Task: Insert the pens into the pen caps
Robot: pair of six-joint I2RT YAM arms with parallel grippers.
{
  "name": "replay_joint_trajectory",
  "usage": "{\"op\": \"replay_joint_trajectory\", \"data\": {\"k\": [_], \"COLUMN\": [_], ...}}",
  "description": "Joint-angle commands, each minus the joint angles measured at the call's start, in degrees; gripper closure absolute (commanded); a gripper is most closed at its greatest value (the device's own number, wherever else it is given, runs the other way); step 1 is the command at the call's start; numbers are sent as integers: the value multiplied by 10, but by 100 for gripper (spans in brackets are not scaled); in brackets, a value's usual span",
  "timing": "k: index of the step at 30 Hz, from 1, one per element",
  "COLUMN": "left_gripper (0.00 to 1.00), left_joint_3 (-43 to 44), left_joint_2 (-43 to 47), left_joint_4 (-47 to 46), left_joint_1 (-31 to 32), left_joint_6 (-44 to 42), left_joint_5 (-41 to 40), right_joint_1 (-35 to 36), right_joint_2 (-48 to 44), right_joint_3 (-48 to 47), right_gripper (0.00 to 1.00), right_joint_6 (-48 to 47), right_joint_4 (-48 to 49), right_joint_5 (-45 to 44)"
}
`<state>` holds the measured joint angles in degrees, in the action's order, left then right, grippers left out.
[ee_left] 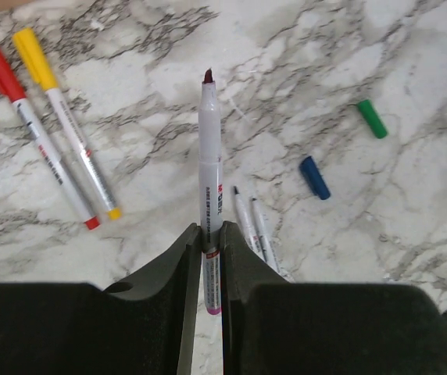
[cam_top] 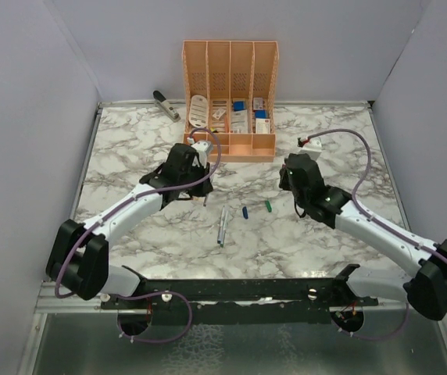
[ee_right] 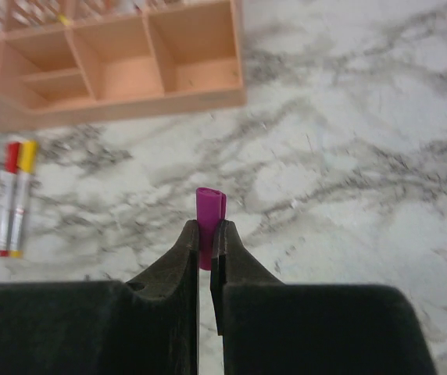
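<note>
My left gripper [ee_left: 210,230] is shut on a pale pen [ee_left: 210,148] with a magenta end band, its dark tip pointing forward above the table. My right gripper [ee_right: 210,226] is shut on the magenta cap [ee_right: 210,207], held upright. In the top view the left gripper [cam_top: 201,187] and right gripper [cam_top: 289,173] hover apart. Two uncapped pens [ee_left: 251,223] lie side by side, also in the top view [cam_top: 222,225]. The blue cap [ee_left: 315,177] and green cap [ee_left: 372,119] lie loose. A red-capped pen [ee_left: 28,125] and a yellow-capped pen [ee_left: 67,125] lie together.
An orange desk organizer [cam_top: 230,100] with several compartments stands at the back centre; it also shows in the right wrist view [ee_right: 130,70]. A grey stapler [cam_top: 166,104] lies at the back left. The white camera mount on my right gripper shows right of the organizer. Grey walls enclose the marble table [cam_top: 130,141].
</note>
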<state>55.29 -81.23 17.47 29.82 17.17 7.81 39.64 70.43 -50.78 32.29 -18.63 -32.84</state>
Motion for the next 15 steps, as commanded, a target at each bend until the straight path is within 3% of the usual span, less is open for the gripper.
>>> {"op": "replay_joint_trajectory", "data": {"k": [1, 9, 15], "left_gripper": [100, 100, 100], "left_joint_3": [-57, -106, -105], "left_joint_2": [68, 101, 92], "left_joint_4": [-161, -331, -383], "left_joint_1": [4, 35, 59], "left_joint_6": [19, 45, 71], "left_joint_5": [136, 259, 277], "right_joint_1": [-3, -4, -4], "right_joint_2": [-79, -111, -119], "right_joint_3": [64, 131, 168], "right_gripper": [99, 99, 99], "right_joint_6": [-74, -75, -58], "right_joint_4": [251, 452, 560], "right_joint_5": [51, 172, 245]}}
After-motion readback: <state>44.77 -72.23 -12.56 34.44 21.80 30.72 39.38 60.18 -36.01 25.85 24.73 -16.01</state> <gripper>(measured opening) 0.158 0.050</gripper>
